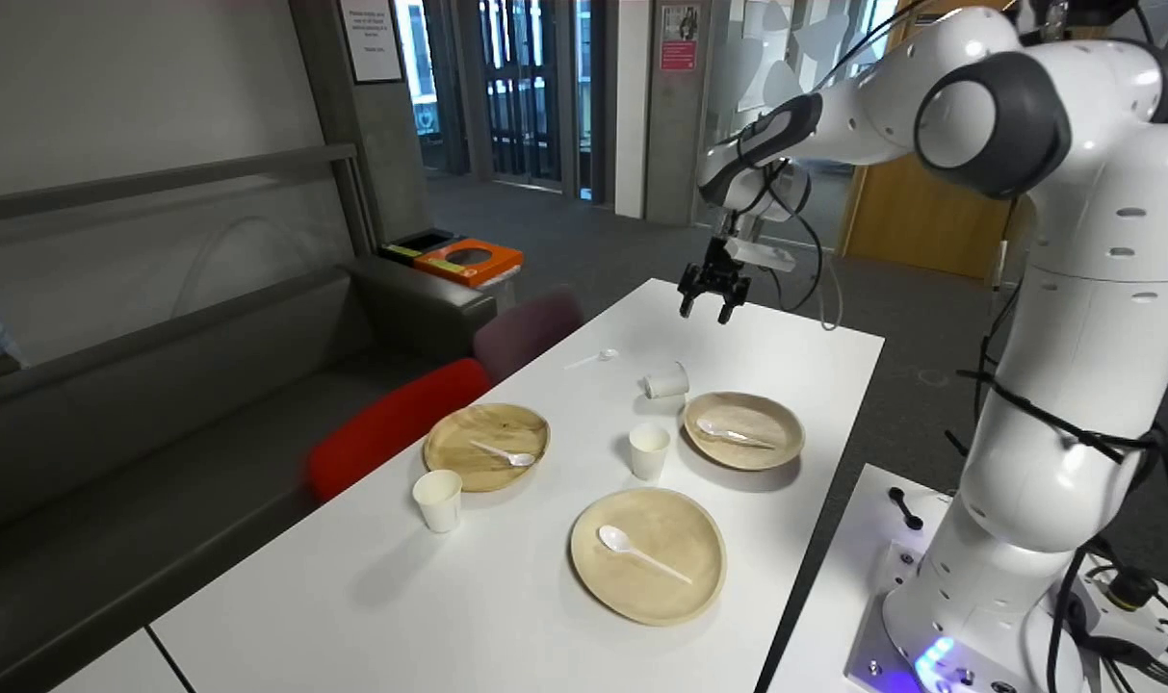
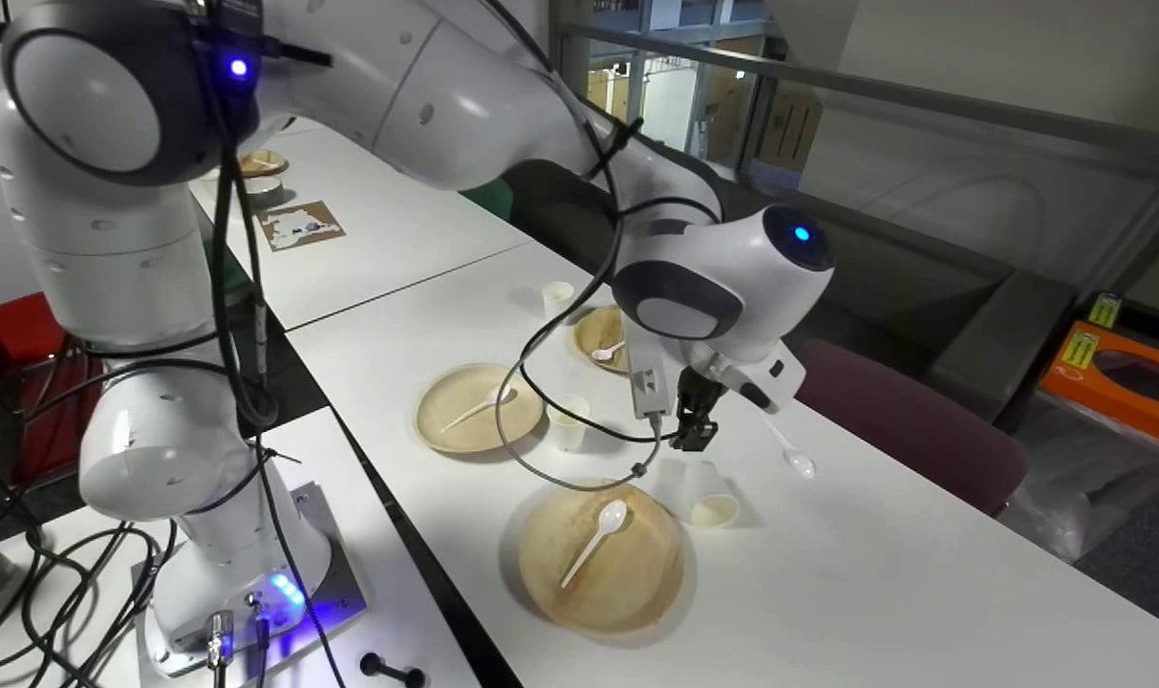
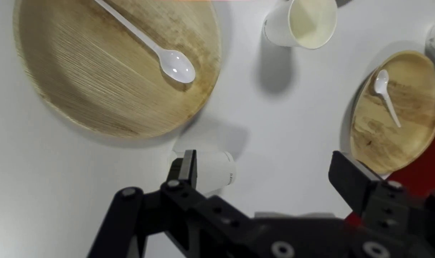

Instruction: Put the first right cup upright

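Note:
The first right cup, small and white, lies on its side on the white table, in both exterior views [image 1: 666, 380] [image 2: 708, 492]. Its mouth faces the camera in an exterior view where it lies beside a tan plate. In the wrist view the cup [image 3: 213, 170] shows at lower left, partly hidden behind one finger, its base toward the middle. My gripper [image 1: 706, 310] [image 2: 694, 438] [image 3: 262, 157] is wide open, with nothing between its fingers. It hangs above the table, apart from the cup.
Two white cups [image 1: 649, 450] [image 1: 439, 500] stand upright. Tan plates with white spoons lie near: one beside the lying cup [image 1: 786, 423], one at the red chair's side [image 1: 458, 423], one nearer the front [image 1: 641, 602]. A loose white spoon [image 1: 603, 355] lies on the table [image 1: 786, 337].

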### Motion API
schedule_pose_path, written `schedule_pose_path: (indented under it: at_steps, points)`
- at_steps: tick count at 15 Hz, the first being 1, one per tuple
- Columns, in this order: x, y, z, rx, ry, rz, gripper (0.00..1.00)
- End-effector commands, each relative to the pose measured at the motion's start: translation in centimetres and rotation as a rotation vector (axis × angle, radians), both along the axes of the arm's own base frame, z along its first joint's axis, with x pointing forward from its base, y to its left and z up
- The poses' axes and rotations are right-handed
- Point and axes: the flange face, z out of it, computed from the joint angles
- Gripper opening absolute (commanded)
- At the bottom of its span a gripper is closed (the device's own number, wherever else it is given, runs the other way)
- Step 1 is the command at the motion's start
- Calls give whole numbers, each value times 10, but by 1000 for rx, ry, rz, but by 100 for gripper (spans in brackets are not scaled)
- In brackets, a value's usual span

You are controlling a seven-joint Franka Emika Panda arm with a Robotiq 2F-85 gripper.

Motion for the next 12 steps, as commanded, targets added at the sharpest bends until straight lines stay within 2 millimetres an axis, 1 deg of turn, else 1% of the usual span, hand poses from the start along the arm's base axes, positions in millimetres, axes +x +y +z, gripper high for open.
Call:
schedule_pose_path:
  at_steps: [1, 3, 9, 12]
  points:
    - [5, -5, -8, -2, 15, -4, 100]
    - [11, -8, -15, -6, 27, -7, 100]
    - [14, -9, -12, -8, 24, -9, 100]
    - [23, -13, -17, 6, 25, -25, 100]
